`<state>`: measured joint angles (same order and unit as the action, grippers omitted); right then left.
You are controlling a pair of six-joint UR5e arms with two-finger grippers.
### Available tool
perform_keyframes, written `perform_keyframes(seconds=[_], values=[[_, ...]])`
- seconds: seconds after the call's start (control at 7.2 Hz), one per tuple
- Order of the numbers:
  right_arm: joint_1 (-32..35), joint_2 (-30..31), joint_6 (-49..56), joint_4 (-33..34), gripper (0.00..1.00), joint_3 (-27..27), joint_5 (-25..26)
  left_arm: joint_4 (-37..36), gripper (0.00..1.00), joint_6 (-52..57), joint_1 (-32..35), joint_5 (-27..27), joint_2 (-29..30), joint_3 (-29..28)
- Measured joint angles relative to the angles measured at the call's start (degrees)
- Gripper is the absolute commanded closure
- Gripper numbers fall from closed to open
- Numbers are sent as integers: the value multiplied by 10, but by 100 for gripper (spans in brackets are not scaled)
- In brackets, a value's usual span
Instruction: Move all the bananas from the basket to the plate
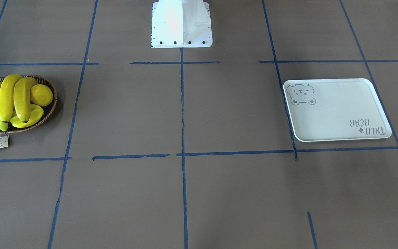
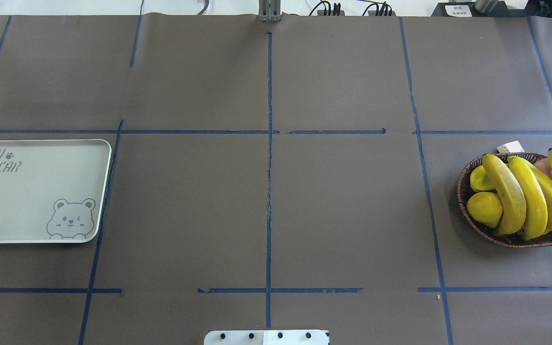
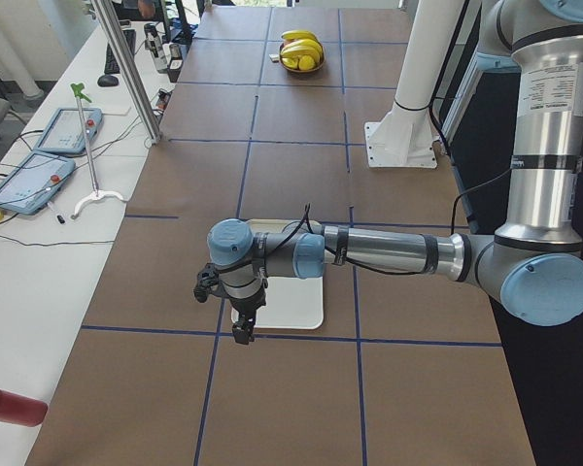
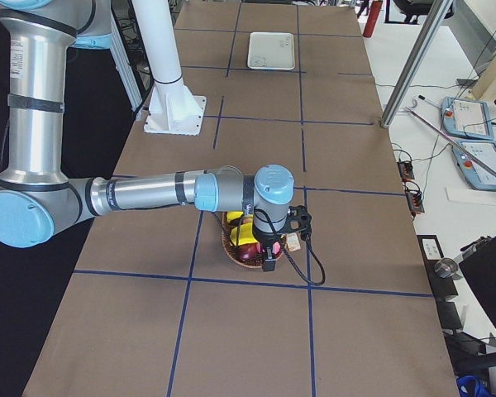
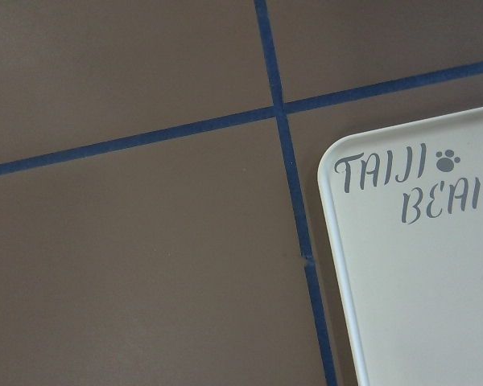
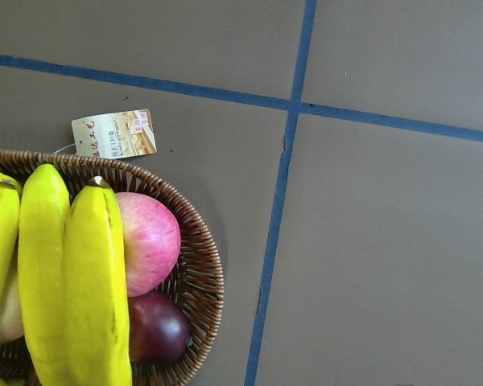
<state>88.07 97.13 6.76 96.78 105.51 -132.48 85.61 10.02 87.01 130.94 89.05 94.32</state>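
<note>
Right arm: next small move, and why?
Probably shift the right pincer to centre it over the four long yellow bananas in the oval dark brown wicker basket, before any descent. Its wrist view shows the basket only in the lower-left corner, and the cream-white rectangular bear tray holds nothing.

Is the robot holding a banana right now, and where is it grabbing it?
No, nothing looks held. All four bananas lie in the basket; the plate is bare.
</note>
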Motion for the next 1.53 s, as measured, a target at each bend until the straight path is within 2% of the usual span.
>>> perform_keyframes(seconds=[0.42, 0.69, 0.83, 1.25, 1.53], values=[[-1, 5, -7, -62, 1, 0, -4, 0, 0, 0, -1, -1, 0, -5], [-9, 16, -50, -110, 1, 2, -7, 0, 0, 0, -1, 0, 0, -8], [-23, 31, -106, -165, 1, 2, -10, 0, 0, 0, -1, 0, 0, -8], [-115, 104, -329, -409, 1, 0, 15, 1, 0, 0, -2, 1, 0, -8], [-158, 125, -376, -463, 1, -2, 46, 0, 0, -1, -2, 0, 0, -8]])
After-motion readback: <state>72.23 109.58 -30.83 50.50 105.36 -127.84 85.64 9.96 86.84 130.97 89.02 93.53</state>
